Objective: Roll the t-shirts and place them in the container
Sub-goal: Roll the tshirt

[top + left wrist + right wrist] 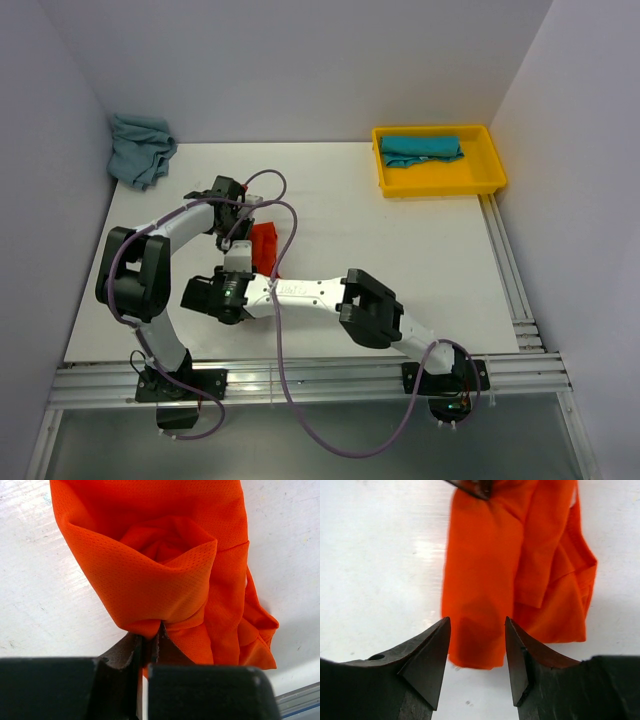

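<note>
The orange-red t-shirt (266, 246) lies bunched in a partly rolled bundle on the white table, left of centre. My left gripper (159, 627) is shut on a fold at the edge of the orange-red t-shirt (165, 570), whose cloth curls into a loose roll just beyond the tips. In the top view the left gripper (245, 227) sits at the bundle's far end. My right gripper (476, 622) is open at the near end of the orange-red t-shirt (485, 580), with the cloth's end showing between its tips and nothing pinched. The right gripper (248, 263) sits beside the bundle.
A yellow tray (440, 187) at the back right holds a rolled teal t-shirt (420, 148). A crumpled grey-blue t-shirt (140, 148) lies in the back left corner by the wall. Purple cables loop over both arms. A metal rail runs along the table's near and right edges.
</note>
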Controlling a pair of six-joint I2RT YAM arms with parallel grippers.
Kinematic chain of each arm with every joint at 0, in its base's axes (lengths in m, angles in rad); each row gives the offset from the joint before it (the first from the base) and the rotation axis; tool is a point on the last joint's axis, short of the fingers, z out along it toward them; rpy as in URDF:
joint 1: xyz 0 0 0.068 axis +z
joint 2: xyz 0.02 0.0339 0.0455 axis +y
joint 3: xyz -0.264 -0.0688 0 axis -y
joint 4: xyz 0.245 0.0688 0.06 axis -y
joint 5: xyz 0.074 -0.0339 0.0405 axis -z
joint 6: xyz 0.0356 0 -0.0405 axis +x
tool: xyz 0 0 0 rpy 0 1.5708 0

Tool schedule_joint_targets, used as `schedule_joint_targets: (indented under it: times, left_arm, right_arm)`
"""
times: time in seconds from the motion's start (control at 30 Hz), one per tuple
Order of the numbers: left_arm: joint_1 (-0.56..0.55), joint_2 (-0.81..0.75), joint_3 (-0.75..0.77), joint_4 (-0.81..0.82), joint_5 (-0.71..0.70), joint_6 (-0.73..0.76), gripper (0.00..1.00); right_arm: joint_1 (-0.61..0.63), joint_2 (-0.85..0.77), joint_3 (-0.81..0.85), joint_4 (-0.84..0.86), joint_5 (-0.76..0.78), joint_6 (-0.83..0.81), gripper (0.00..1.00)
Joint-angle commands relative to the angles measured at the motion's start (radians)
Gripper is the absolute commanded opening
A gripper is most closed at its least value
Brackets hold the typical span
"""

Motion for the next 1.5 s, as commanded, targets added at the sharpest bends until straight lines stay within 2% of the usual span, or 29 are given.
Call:
schedule_joint_targets:
  times: [0.0,0.67,0.97,1.23,1.33,1.43,1.47]
  left_arm:
    - [-0.004,0.022,0.008,-0.020,-0.047,0.003,0.01]
    - [-0.010,0.030,0.005,-0.018,-0.045,0.001,0.03]
    - [-0.013,0.031,0.008,-0.020,-0.045,0.001,0.06]
    - [-0.017,0.030,0.008,-0.021,-0.047,0.000,0.08]
    - [-0.019,0.028,0.009,-0.023,-0.047,0.000,0.14]
    - [-0.019,0.025,0.017,-0.032,-0.042,0.006,0.20]
    - [-0.020,0.024,0.024,-0.035,-0.035,0.014,0.27]
  right_arm:
    - [0.007,0.027,0.076,-0.014,0.055,-0.007,0.55]
    - [-0.007,0.112,0.029,0.055,-0.028,-0.018,0.56]
    - [0.001,0.086,-0.063,0.104,-0.080,-0.013,0.61]
    - [0.009,0.114,-0.054,0.098,-0.110,-0.018,0.63]
    - [0.007,0.128,-0.056,0.094,-0.134,-0.010,0.57]
    - [0.006,0.120,-0.086,0.121,-0.163,-0.007,0.43]
    - [0.006,0.114,-0.120,0.135,-0.171,-0.006,0.30]
